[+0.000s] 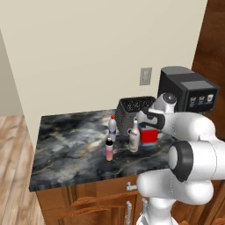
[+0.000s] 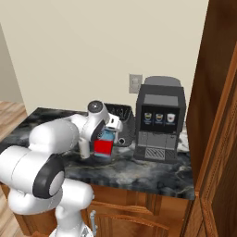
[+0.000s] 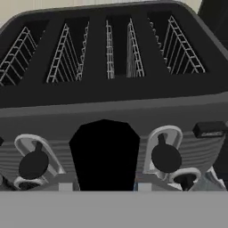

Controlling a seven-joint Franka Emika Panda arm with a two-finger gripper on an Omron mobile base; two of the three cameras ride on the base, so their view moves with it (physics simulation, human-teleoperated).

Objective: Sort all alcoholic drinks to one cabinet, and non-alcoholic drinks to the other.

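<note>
Toaster [image 3: 111,89] fills the foreground; tool [image 2: 107,134] clamped on the red-and-blue carton [image 2: 103,144] — lift straight up, clearing nearby bottles — cabinet [image 2: 217,92] stands at right

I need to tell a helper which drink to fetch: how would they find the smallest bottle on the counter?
Start at the dark marble counter, left of the black toaster. Three bottles stand in front of the toaster. The smallest bottle is the one nearest the counter's front edge: short, with a dark cap and pink-orange contents, unlike the taller red-capped bottle and cream bottle.
</note>
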